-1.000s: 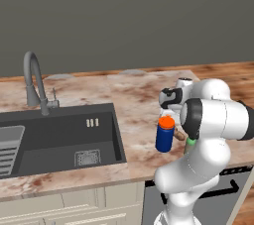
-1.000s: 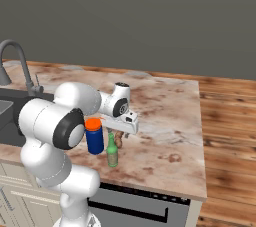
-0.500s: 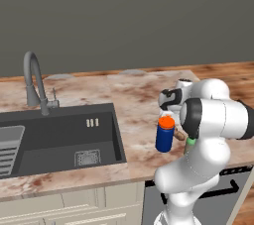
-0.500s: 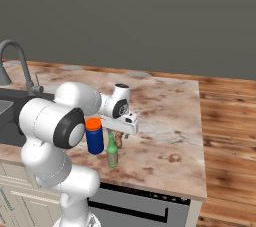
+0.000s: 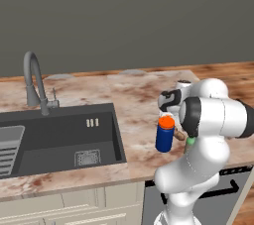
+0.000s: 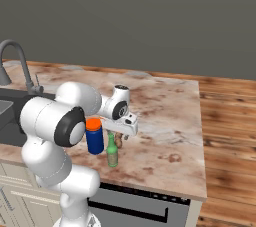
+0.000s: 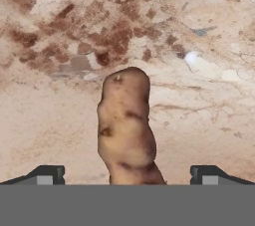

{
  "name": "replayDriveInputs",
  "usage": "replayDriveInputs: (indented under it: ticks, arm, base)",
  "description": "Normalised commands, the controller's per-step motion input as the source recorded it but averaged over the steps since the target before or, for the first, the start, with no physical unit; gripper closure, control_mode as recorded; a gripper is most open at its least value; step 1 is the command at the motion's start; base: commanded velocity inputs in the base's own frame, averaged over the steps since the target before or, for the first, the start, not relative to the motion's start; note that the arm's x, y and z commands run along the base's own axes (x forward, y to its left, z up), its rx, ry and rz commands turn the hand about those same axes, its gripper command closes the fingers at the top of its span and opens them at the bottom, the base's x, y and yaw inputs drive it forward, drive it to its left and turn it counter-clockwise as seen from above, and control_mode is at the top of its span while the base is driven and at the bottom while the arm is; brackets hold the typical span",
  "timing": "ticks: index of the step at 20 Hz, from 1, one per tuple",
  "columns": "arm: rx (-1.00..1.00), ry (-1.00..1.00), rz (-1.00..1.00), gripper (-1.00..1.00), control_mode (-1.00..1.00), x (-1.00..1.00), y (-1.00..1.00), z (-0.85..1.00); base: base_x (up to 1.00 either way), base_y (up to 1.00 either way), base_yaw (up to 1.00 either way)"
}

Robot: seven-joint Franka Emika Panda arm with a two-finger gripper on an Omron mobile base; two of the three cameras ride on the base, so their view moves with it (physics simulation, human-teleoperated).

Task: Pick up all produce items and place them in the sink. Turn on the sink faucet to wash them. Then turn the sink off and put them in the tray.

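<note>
The produce item (image 7: 124, 125), a lumpy orange-brown piece, lies on the marbled counter straight below my hand. My gripper (image 7: 127, 176) is open, with one fingertip on each side of the piece's near end and a gap between each tip and the piece. In the right base view the produce item (image 6: 119, 141) peeks out under my hand, behind a green bottle. The sink (image 5: 59, 137) is the dark basin to the left, and the sink faucet (image 5: 33, 78) rises behind it. The tray is out of view.
A blue can with an orange lid (image 6: 94, 136) and a small green bottle (image 6: 112, 152) stand close beside the produce, near the counter's front edge. A light grey slatted rack (image 5: 7, 150) lies in the sink's left part. A wooden floor (image 6: 227, 136) lies to the right.
</note>
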Motion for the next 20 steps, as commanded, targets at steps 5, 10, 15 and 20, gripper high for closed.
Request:
replayDriveInputs:
  ticks: [5,10,15,20]
  arm:
    - [0.00,0.00,0.00,-1.00,-1.00,0.00,0.00,-0.10]
    - [0.00,0.00,0.00,-1.00,-1.00,0.00,0.00,-0.11]
    - [0.00,0.00,0.00,-1.00,-1.00,0.00,0.00,-0.10]
    - [-0.01,0.00,0.00,1.00,-1.00,0.02,0.01,-0.17]
  base:
    - [0.00,0.00,0.00]
    - [0.00,0.00,0.00]
    - [0.00,0.00,0.00]
    - [0.00,0.00,0.00]
